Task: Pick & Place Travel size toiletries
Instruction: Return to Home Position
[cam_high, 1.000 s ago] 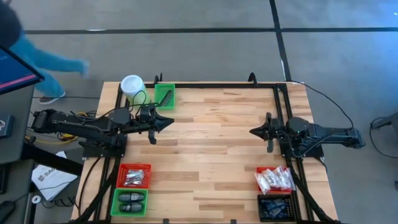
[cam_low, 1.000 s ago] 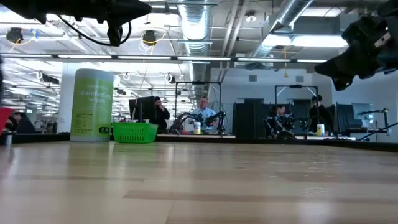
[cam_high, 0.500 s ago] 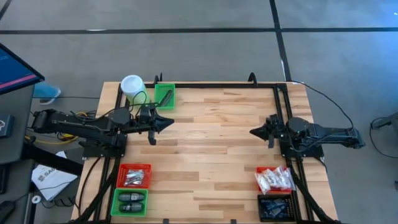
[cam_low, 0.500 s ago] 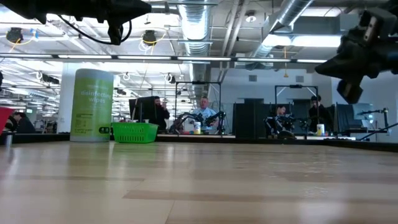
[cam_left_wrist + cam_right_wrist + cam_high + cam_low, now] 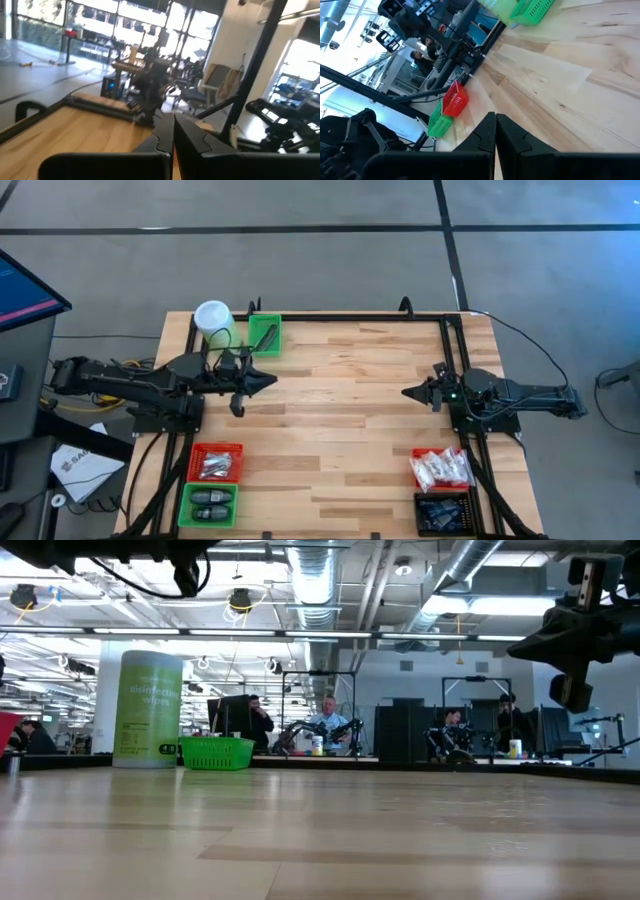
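The white sachets (image 5: 440,467) lay heaped in the right red bin (image 5: 416,455) near the table's front right corner. The dark blue packets (image 5: 440,513) filled the black bin (image 5: 420,502) just in front of it. On the other side of the table (image 5: 340,440), the silvery packets (image 5: 214,467) sat in the left red bin (image 5: 216,448). The black oval pieces (image 5: 208,505) sat in the front green bin (image 5: 184,505) touching it. 1 dark slim piece (image 5: 266,335) lay in the back green bin (image 5: 265,321), just beside the tall green canister (image 5: 213,317) with its white lid. All the toiletries I could see were in those 5 bins.

From my overhead feed, the left gripper (image 5: 272,379) hung over the left part of the table, near the back green bin and pointing toward the middle. Its wrist camera showed the 2 fingers pressed together with nothing between them. The right gripper (image 5: 406,392) faced it from the right side, well apart from the right red bin. Its fingers were likewise closed on nothing.

In the low view both arms were up off the boards, and the canister and back green bin stood at the far edge. People (image 5: 330,720) sat at desks in the room beyond.
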You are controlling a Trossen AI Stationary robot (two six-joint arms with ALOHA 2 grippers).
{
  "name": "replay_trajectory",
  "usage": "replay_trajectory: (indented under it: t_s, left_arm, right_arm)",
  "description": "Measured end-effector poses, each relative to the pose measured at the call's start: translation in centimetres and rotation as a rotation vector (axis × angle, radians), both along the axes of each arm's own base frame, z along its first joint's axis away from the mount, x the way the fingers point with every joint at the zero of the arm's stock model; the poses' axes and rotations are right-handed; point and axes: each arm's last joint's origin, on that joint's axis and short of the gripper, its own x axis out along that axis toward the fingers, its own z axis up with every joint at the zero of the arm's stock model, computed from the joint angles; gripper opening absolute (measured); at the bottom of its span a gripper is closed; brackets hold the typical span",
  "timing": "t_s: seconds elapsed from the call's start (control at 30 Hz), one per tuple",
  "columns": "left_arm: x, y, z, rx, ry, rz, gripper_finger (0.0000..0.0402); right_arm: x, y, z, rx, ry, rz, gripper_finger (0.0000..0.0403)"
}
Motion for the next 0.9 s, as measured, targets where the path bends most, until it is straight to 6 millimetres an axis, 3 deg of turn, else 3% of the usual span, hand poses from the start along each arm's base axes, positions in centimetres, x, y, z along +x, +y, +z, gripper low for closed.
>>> replay_trajectory:
  t_s: [0.43, 0.9]
  left_arm:
    - [-2.5, -0.2, 2.1, 0.043, -0.149, -0.063, 0.0002]
    - [-4.9, -0.4, 2.5, 0.088, -0.142, -0.131, 0.0002]
  right_arm:
    - [0.0, 0.0, 0.0, -0.003, 0.001, 0.001, 0.0000]
    - [0.0, 0.0, 0.0, -0.003, 0.001, 0.001, 0.0000]
